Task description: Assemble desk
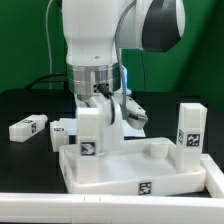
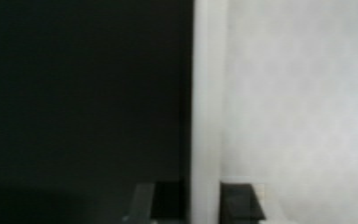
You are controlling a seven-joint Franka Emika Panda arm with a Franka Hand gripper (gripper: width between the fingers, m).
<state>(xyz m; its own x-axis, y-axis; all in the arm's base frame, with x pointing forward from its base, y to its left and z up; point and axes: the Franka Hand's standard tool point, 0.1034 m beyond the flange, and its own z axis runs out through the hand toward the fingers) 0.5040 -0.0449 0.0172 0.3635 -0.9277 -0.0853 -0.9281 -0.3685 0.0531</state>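
Observation:
The white desk top (image 1: 150,172) lies at the front of the black table with its rim upward. One tagged leg (image 1: 90,130) stands in its near-left corner and another leg (image 1: 190,126) in its right corner. My gripper (image 1: 110,110) hangs just behind the left leg, its fingers reaching down behind it. In the wrist view the gripper (image 2: 201,202) straddles a thin white wall (image 2: 206,100) that runs the frame's full length. White surface is on one side and dark table on the other. The jaws sit close against this wall. Two loose legs (image 1: 28,126) (image 1: 62,128) lie at the exterior view's left.
A white flat piece (image 1: 137,119) lies behind the gripper toward the exterior view's right. A white bar (image 1: 100,207) runs along the table's front edge. Dark cables hang at the back left.

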